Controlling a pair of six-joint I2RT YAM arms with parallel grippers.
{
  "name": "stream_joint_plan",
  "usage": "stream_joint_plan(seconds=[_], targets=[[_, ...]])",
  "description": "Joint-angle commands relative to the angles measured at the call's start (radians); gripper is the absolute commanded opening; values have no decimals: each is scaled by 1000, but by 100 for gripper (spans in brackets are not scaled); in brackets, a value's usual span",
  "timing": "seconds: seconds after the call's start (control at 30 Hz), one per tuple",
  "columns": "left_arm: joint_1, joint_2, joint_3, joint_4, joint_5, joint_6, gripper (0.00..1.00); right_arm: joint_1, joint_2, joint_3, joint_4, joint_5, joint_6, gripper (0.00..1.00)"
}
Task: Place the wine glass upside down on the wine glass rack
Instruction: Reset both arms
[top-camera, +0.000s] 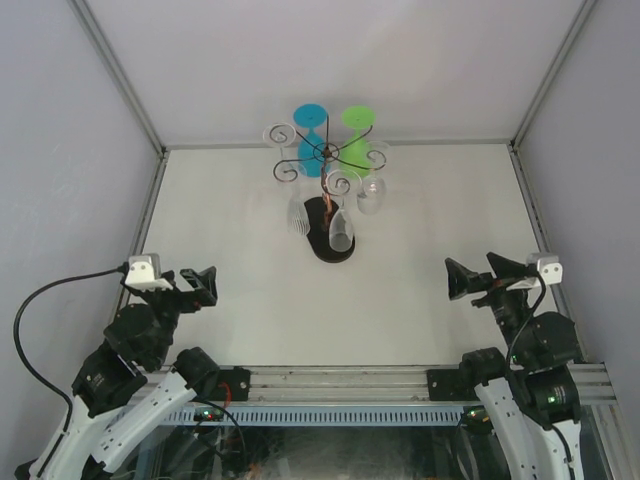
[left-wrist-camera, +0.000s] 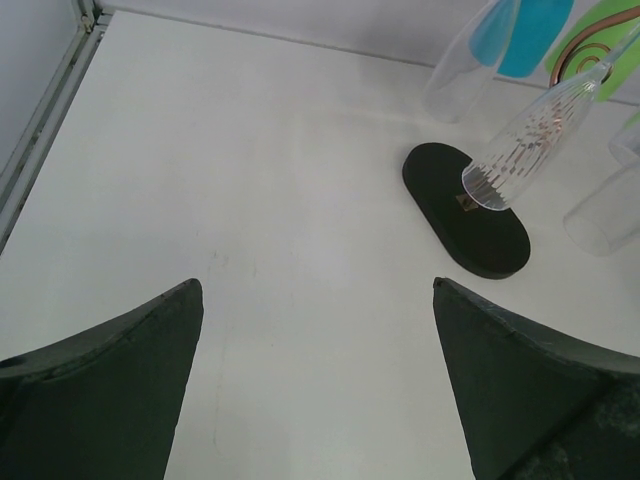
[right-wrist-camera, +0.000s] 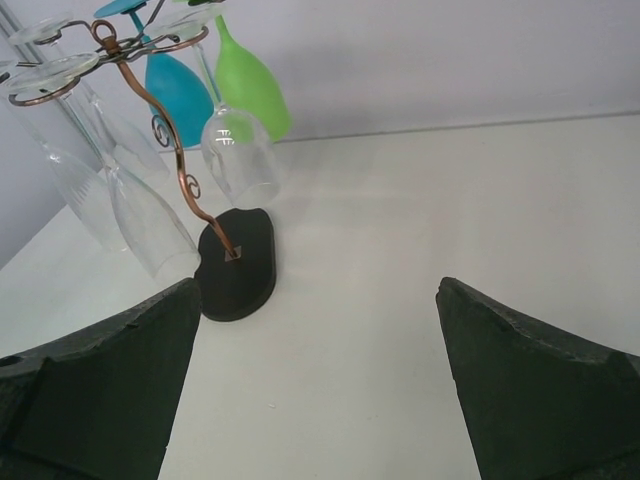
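Note:
The wine glass rack (top-camera: 318, 212) stands at the back centre on its black oval base, with a coppery stem and curled wire arms. Several glasses hang upside down on it: a blue one (top-camera: 310, 125), a green one (top-camera: 356, 124), a clear wine glass (top-camera: 372, 195) and three clear flutes (top-camera: 342, 232). My left gripper (top-camera: 200, 285) is open and empty at the near left, far from the rack. My right gripper (top-camera: 462, 280) is open and empty at the near right. The left wrist view shows the base (left-wrist-camera: 440, 190) beyond open fingers (left-wrist-camera: 120, 370). The right wrist view shows the stem (right-wrist-camera: 172, 135) and clear wine glass (right-wrist-camera: 238, 155).
White table inside a white-walled enclosure with metal corner posts (top-camera: 120, 75). A metal rail (top-camera: 340, 380) runs along the near edge between the arm bases. The table's left edge rail shows in the left wrist view (left-wrist-camera: 40, 120).

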Motion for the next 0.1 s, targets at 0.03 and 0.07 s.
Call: stream_joint_plan(seconds=[0.03, 0.07], targets=[[4, 24, -2, 43, -9, -9, 100, -5, 26, -3, 40, -10, 4, 100], [4, 24, -2, 47, -7, -7, 100, -5, 23, -3, 38, -10, 4, 100]])
